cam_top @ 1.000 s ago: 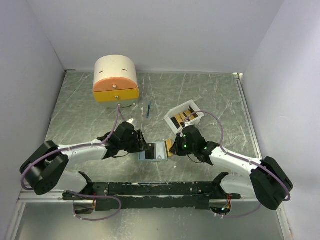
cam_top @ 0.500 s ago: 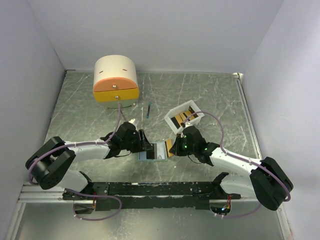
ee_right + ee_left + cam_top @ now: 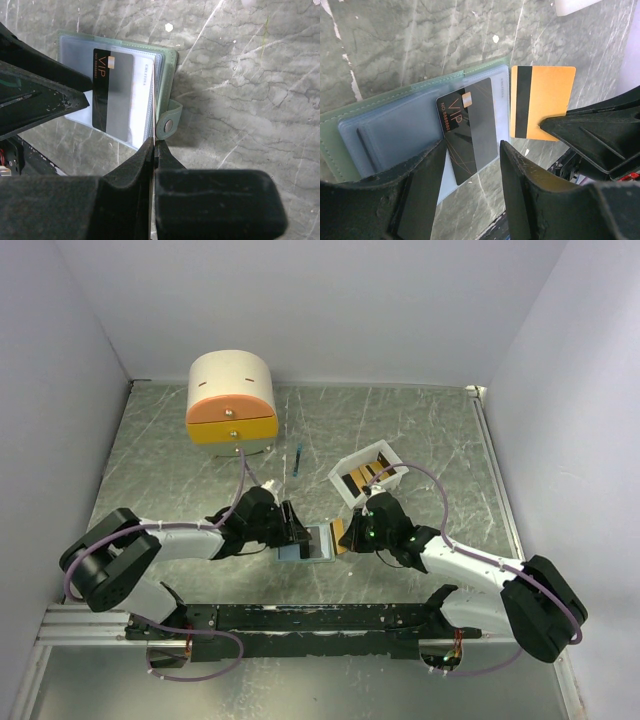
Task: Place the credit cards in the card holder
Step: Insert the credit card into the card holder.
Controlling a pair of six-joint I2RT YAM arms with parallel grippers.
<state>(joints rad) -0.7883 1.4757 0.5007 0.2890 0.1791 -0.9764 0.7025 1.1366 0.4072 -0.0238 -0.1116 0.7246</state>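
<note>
Step in hand: loading the second card. The gold card (image 3: 547,102) is being brought to the open card holder (image 3: 312,545) while the other arm attends to the holder.
Card holder: lies open and flat on the tabletop (image 3: 430,430), close to the middle of its near edge, between the two claws. Its clear sleeves face up and its snap tab (image 3: 167,126) sticks out on the right arm's side.
Black card (image 3: 470,132): lies askew on the sleeves, face up. Whether it sits inside a pocket or only rests on top cannot be told.
Right claw (image 3: 153,147): jaws closed tight on one edge of the gold card. The card hangs just beside the holder's tab-side edge, apart from the sleeves.
Left claw (image 3: 472,145): jaws partway apart, gripping nothing. In the left wrist view the black card shows between the fingers, but the right wrist view puts both tips at one long edge of that card. Whether they press on the card or the holder is unclear.
Progress, as a judgement: roughly midway, with one card at the holder and one in the air.
Next move calls for: lining up the gold card's leading edge with a sleeve mouth, then a shallow, flat slide inward.
Left arm's part: likely to pin the holder so it does not skid.
Risk: the thin card may catch on the sleeve lip or ride over the black card.
</note>
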